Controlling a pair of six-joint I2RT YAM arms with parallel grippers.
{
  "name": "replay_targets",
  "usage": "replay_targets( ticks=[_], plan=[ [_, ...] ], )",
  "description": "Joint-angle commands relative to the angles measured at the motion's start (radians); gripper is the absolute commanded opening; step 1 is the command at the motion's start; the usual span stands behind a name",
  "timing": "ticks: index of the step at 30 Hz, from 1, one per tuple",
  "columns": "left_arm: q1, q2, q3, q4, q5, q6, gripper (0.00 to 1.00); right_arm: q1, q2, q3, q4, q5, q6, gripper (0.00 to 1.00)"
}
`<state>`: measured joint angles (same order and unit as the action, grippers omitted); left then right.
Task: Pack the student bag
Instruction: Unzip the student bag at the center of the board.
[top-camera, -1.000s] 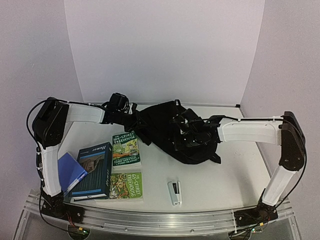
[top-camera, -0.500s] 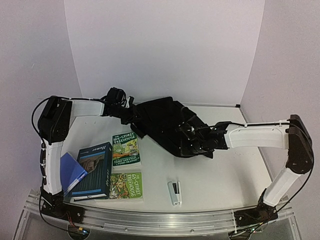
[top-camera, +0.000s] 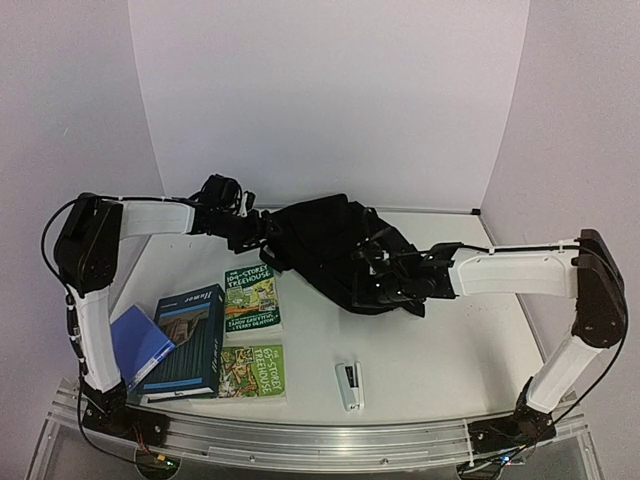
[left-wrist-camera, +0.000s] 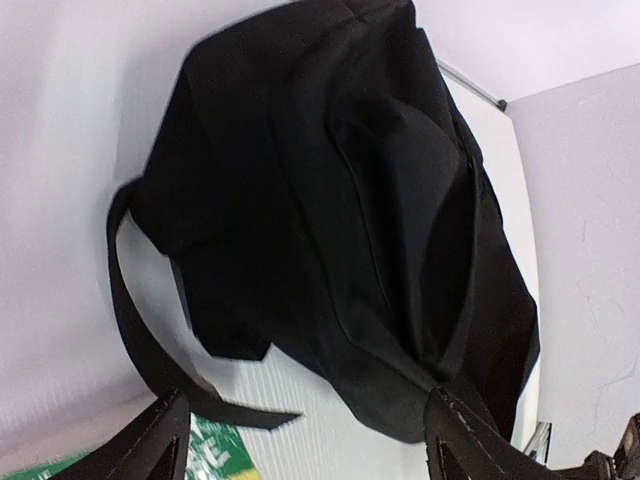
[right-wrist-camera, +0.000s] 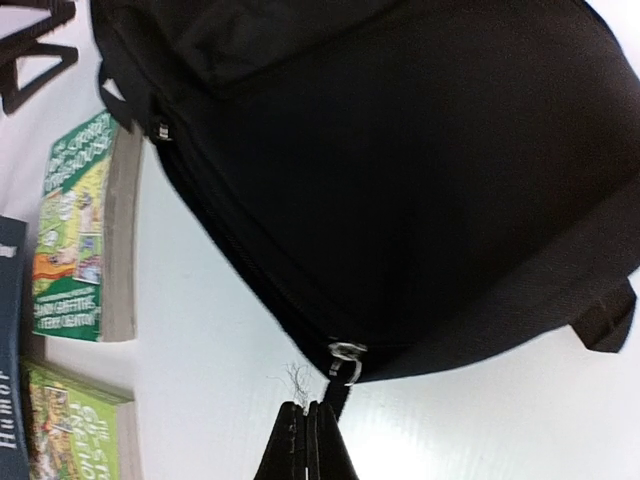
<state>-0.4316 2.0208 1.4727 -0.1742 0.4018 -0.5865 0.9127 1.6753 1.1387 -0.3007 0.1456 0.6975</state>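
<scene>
The student bag (top-camera: 325, 245) is a large black fabric backpack lying at the middle back of the table. It fills the left wrist view (left-wrist-camera: 330, 200) and the right wrist view (right-wrist-camera: 400, 170). My left gripper (top-camera: 262, 234) is at the bag's left end, open, its fingers (left-wrist-camera: 150, 445) spread wide; the right one touches the bag's lower edge, and a black strap (left-wrist-camera: 135, 310) runs past the left one. My right gripper (right-wrist-camera: 312, 440) is shut on the black zipper pull (right-wrist-camera: 338, 395) below the metal slider (right-wrist-camera: 345, 352) at the bag's near edge; it also shows in the top view (top-camera: 365, 278).
Two green Treehouse books (top-camera: 251, 298) (top-camera: 252, 371), a dark-blue Humor book (top-camera: 186, 340) and a blue book (top-camera: 138, 342) lie front left. A white stapler (top-camera: 349, 385) lies front centre. White walls close the back and sides.
</scene>
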Motion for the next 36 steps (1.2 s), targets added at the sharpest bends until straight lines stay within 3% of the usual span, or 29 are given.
replay_targets(
  ticks=[1,5,11,24,27,36],
  plan=[
    [-0.097,-0.161,-0.103,0.051,-0.032,-0.068,0.82,0.022,0.018,0.052,0.076,-0.051,0.014,0.0],
    [-0.176,-0.199,-0.185,0.088,-0.027,-0.173,0.84,0.04,0.018,0.062,0.11,-0.076,0.022,0.0],
    [-0.22,-0.219,-0.321,0.297,0.061,-0.334,0.87,0.065,0.024,0.069,0.127,-0.083,0.029,0.0],
    [-0.25,-0.157,-0.302,0.3,0.093,-0.353,0.85,0.1,0.043,0.083,0.134,-0.074,0.042,0.0],
    [-0.254,-0.147,-0.32,0.312,0.092,-0.366,0.8,0.103,0.046,0.086,0.134,-0.07,0.046,0.0],
    [-0.255,-0.128,-0.339,0.317,0.038,-0.388,0.47,0.107,0.036,0.082,0.132,-0.038,0.048,0.0]
  ],
)
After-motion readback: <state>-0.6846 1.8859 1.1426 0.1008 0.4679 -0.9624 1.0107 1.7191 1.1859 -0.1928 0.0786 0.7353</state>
